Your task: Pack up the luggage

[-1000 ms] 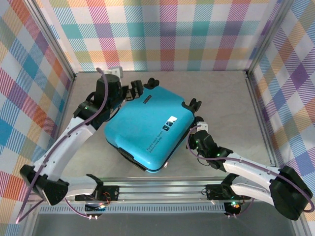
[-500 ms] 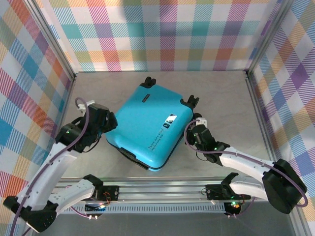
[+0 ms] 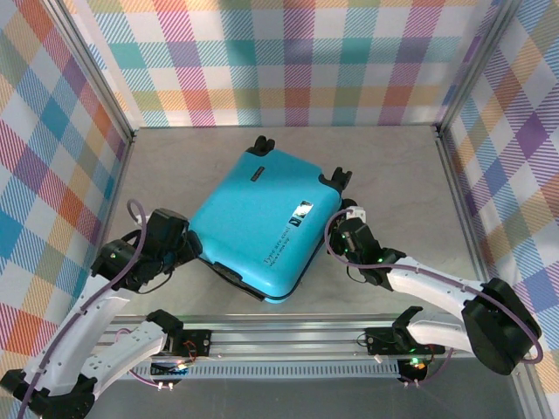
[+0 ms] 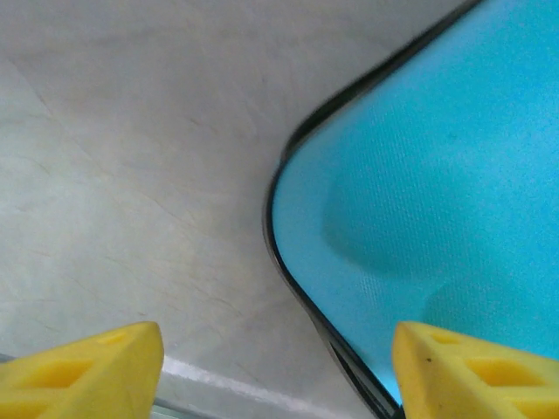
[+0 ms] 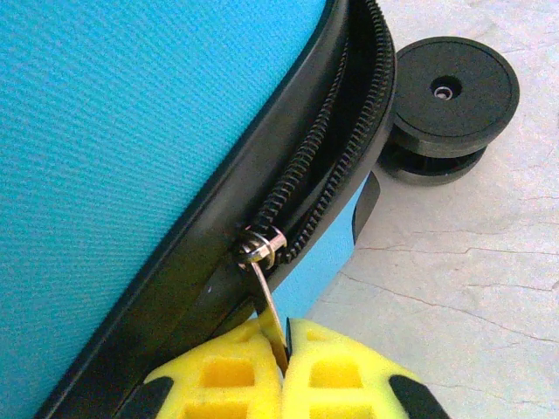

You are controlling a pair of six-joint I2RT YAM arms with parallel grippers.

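Nearest to me, just past the metal rail [image 3: 288, 330] where my bases are bolted, my right gripper [image 5: 284, 349] is closed tight on the small metal zipper pull [image 5: 269, 301]. The tab is pinched flat between my two yellow fingertips [image 5: 218, 375] at the right-hand side of the luggage [image 3: 266, 223]. The slider sits on the black zipper seam [image 5: 327, 157], which runs along the edge of the shell toward a black wheel [image 5: 450, 87] resting on the table [image 3: 393, 166]. Over on the other side, my left gripper [image 4: 278, 367] is raised by the luggage's left corner with its fingers spread well apart and holding nothing. Between them I see bare table and the rounded turquoise corner with its dark rim, but I cannot tell whether I am touching the shell. The luggage itself lies flat and partly unzipped in the middle of the table, turned on a diagonal, with small labels on its upper face, a black handle on the edge nearest me and black wheels on the far edge. Beyond it stretches the bare grey table, up to the plaid back wall [image 3: 297, 61].
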